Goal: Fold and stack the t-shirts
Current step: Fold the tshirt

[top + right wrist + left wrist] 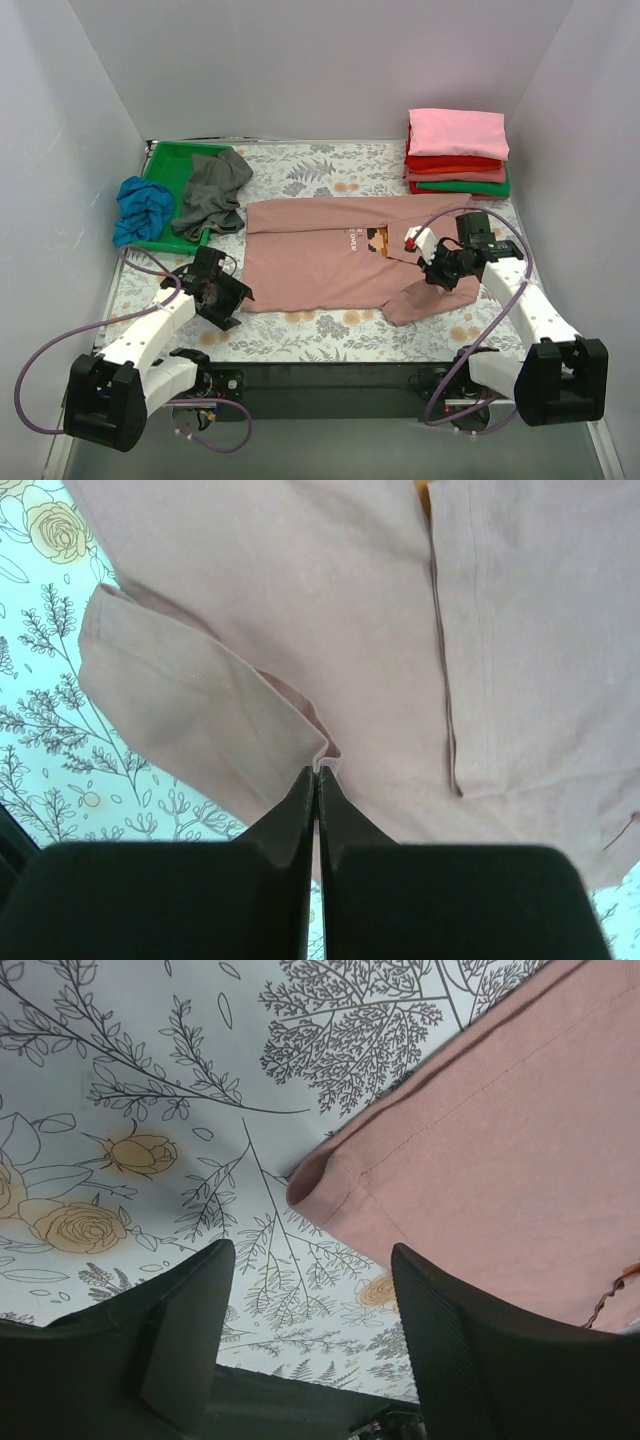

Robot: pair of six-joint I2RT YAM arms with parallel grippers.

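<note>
Fingers (200,890) of the right gripper (318,772) squeeze tight on a fold of the dusty-pink t-shirt (320,262) lying in the middle, while the left gripper (312,1250) sits spread wide beside its near left corner.

The t-shirt (310,265) is dusty pink, the table covering (320,170) floral grey-white.

You see matt, soft cloth in the dusty-pink t-shirt (320,265), a smooth printed table covering (330,170), a plastic green tray (190,150) — and matt black, finely grained pads (450,1350) on the left gripper (312,1250).
</note>
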